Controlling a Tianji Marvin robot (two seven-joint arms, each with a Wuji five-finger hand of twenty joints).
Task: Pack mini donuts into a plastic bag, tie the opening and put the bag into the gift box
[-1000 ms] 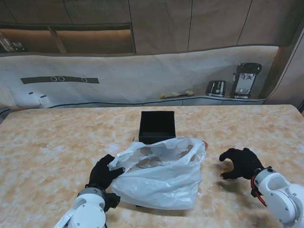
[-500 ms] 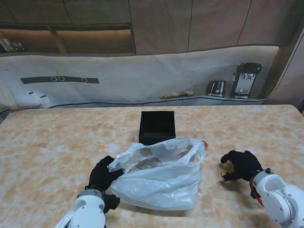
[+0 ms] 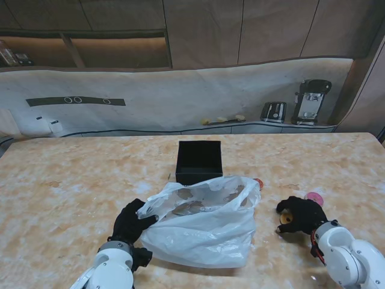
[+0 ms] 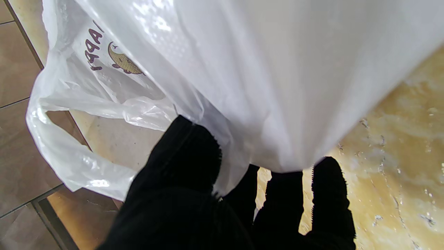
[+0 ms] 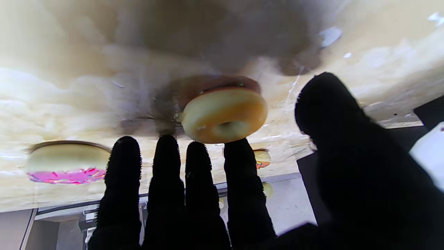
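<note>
right hand (image 3: pixel 299 214) lowered toward the table, pink donut (image 3: pixel 313 197) uncovered behind it

Kitchen: toaster (image 3: pixel 274 111) and coffee machine (image 3: pixel 311 101) on counter (image 3: pixel 150 102).

Both robot hands, left (image 3: pixel 133 221) and right (image 3: pixel 299 214), wear black. By the left one billows a translucent white bag (image 3: pixel 204 223) with purple lettering. At the right one's fingertips sits a tan donut (image 5: pixel 224 114), a pink-iced donut (image 5: pixel 67 162) beside it. The bench (image 3: pixel 66 186) is marbled beige; the box (image 3: pixel 199 161) is black.
</note>
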